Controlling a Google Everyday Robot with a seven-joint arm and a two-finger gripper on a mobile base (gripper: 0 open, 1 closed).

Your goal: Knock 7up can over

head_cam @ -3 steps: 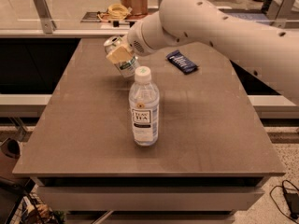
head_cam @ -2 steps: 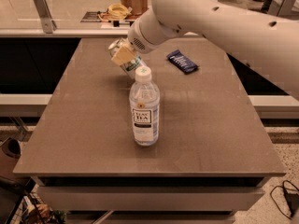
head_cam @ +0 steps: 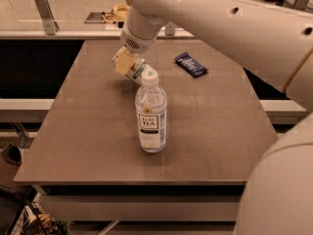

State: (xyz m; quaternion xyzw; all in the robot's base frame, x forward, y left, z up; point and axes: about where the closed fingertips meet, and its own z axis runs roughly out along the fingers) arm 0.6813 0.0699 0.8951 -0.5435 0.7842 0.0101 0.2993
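Observation:
The 7up can (head_cam: pixel 140 72), white and green, is held tilted above the table (head_cam: pixel 88 131) just behind the tea bottle's white cap, which hides its lower right part. My gripper (head_cam: pixel 125 62) is at the end of the white arm that comes in from the upper right. It is pressed against the can's upper left side. It holds the can.
A clear tea bottle (head_cam: pixel 151 116) with a white cap stands upright at the table's middle, right in front of the can. A flat dark blue snack wrapper (head_cam: pixel 190 64) lies at the back right. A counter with cables runs behind the table.
The arm has swung in from the right, and my gripper has moved a little down and turned. The can has shifted with it and leans more.

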